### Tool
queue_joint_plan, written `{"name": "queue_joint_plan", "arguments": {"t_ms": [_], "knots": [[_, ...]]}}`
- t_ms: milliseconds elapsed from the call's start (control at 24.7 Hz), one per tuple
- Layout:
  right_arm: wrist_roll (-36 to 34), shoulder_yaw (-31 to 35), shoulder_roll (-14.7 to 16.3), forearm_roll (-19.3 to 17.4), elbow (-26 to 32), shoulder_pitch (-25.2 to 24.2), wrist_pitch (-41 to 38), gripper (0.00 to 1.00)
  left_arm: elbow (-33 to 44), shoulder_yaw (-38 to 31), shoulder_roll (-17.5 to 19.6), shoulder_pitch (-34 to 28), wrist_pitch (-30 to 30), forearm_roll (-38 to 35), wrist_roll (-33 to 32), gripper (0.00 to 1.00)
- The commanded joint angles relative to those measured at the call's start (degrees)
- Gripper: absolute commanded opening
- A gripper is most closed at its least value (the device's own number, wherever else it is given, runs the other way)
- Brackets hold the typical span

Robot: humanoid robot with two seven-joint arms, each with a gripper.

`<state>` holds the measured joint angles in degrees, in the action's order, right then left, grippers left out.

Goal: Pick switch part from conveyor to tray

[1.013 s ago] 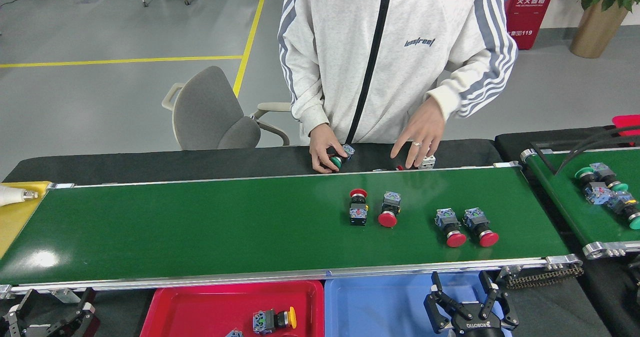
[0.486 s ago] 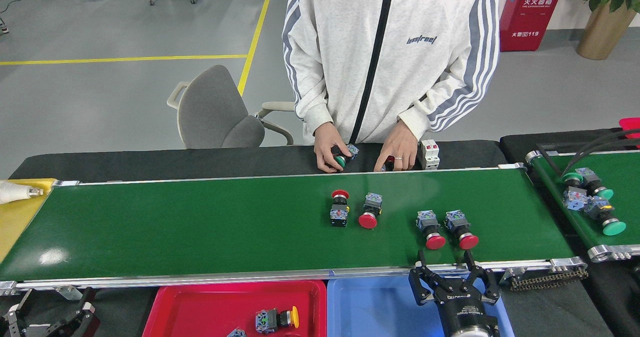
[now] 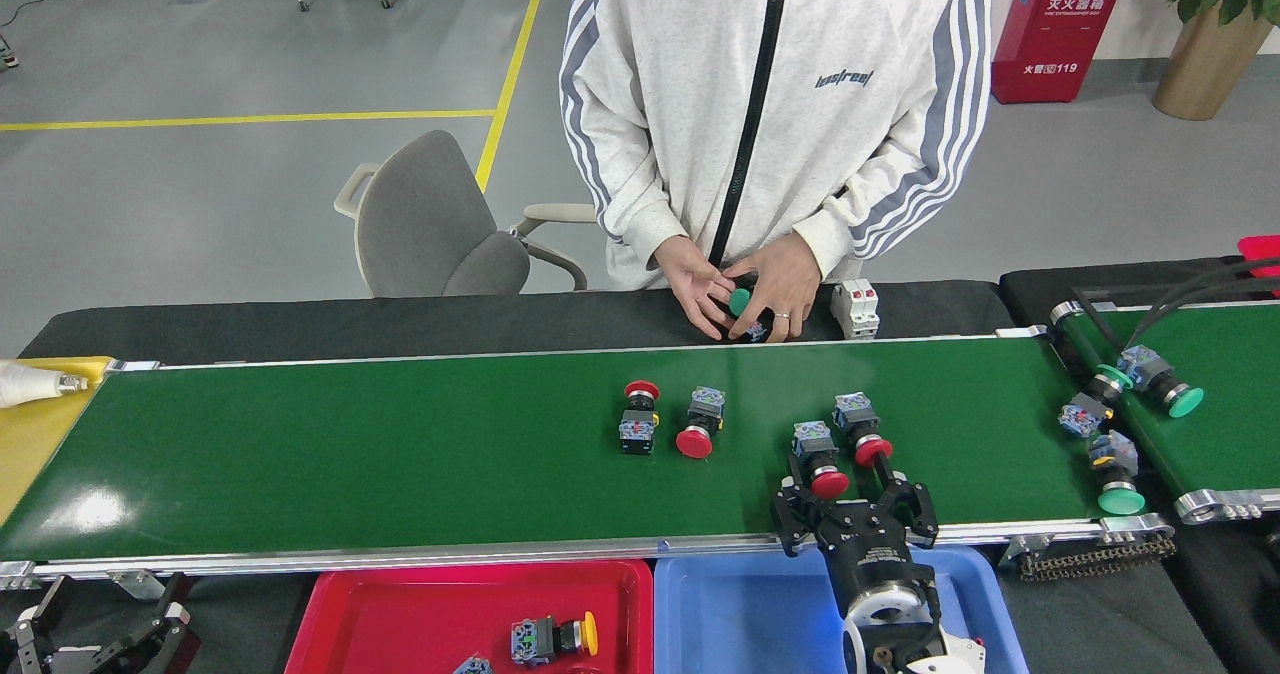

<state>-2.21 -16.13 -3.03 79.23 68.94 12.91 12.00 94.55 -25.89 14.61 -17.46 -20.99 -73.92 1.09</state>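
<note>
Four red-capped switch parts are seen lying on the dark green conveyor [image 3: 400, 454]. The right gripper [image 3: 838, 479] is held over the belt's near rail with its fingers spread open, and one red switch part [image 3: 818, 460] sits between the fingertips, not yet clasped. A second red switch part [image 3: 859, 427] lies just beside it, touching or nearly touching the right-hand finger. Two more, a red switch [image 3: 638, 417] lying with its cap pointing away and another lying red switch [image 3: 700, 423], are placed side by side farther left on the belt.

The left gripper [image 3: 100, 634] is parked low at the bottom left corner, below the belt's edge; whether it is open or closed cannot be told from this view.

In front of the belt, a red tray [image 3: 400, 604] holds a yellow-capped switch [image 3: 552, 639], and a blue tray [image 3: 740, 614] is partly covered by the right arm. Across the belt, a person's hands [image 3: 745, 289] are cupped around a green-capped part, beside a white component [image 3: 856, 308] on the black table. Green-capped switches [image 3: 1130, 414] are scattered on the shorter belt at right.
</note>
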Motion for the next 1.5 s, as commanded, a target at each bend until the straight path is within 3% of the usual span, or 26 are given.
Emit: {"name": "queue_joint_plan", "arguments": {"t_ms": [0, 41, 81, 162, 405, 608, 648, 689, 770, 891, 1094, 1175, 1337, 1459], "knots": [[-0.1, -1.1, -0.5, 0.1, -1.2, 1.7, 0.2, 0.44, 0.6, -0.2, 0.9, 0.5, -0.1, 0.0, 0.2, 1.00], [0.0, -2.3, -0.1, 0.1, -1.4, 2.0, 0.2, 0.26, 0.6, -0.2, 0.9, 0.4, -0.1, 0.0, 0.2, 1.00], [0.0, -3.4, 0.3, 0.1, -1.4, 2.3, 0.1, 0.16, 0.6, -0.2, 0.9, 0.4, -0.1, 0.0, 0.2, 1.00], [0.0, -4.1, 0.9, 0.0, -1.3, 2.4, 0.0, 0.07, 0.6, -0.3, 0.9, 0.4, -0.1, 0.0, 0.2, 1.00], [-0.2, -6.7, 1.1, 0.0, 2.2, 1.3, -1.5, 0.02, 0.6, -0.3, 0.9, 0.4, -0.1, 0.1, 0.2, 1.00], [-0.5, -14.6, 4.2, -0.1, 14.4, -5.1, -12.4, 0.03, 0.6, -0.3, 0.8, 0.4, -0.1, 0.0, 0.2, 1.00], [-0.6, -16.5, 4.0, 0.1, 15.4, -6.0, -14.5, 0.08, 0.6, -0.3, 0.9, 0.4, -0.1, 0.0, 0.1, 1.00], [-0.7, -19.2, 4.0, 0.1, 16.1, -6.2, -16.8, 0.23, 0.6, -0.3, 0.9, 0.4, -0.1, 0.0, 0.1, 1.00], [-1.3, -24.6, 3.3, 0.1, 16.2, -6.2, -18.7, 0.99, 0.6, -0.2, 0.9, 0.5, -0.1, 0.0, 0.1, 1.00], [-1.7, -28.3, 2.4, 0.1, 15.7, -6.1, -19.7, 1.00, 1.1, 0.3, 0.7, 0.6, -0.1, -0.1, 0.0, 1.00], [-2.2, -26.2, 2.9, -0.6, 16.5, -6.8, -20.3, 1.00, 2.0, 9.0, 0.8, 4.4, 0.8, -0.6, -0.2, 1.00], [-5.3, -18.9, 4.4, -0.8, 18.7, -9.0, -20.0, 1.00, 3.1, 11.6, 0.6, 5.2, 1.6, -2.8, -0.7, 1.00], [-7.0, -0.5, 3.4, -0.8, 22.9, -19.7, -15.3, 1.00, 3.4, 19.0, -0.6, 9.6, 5.0, -6.5, -4.5, 1.00], [-7.0, 7.5, 2.9, -0.8, 23.5, -24.2, -10.5, 1.00, 0.9, 26.5, -1.0, 12.8, 10.6, -6.8, -5.1, 1.00]]}}
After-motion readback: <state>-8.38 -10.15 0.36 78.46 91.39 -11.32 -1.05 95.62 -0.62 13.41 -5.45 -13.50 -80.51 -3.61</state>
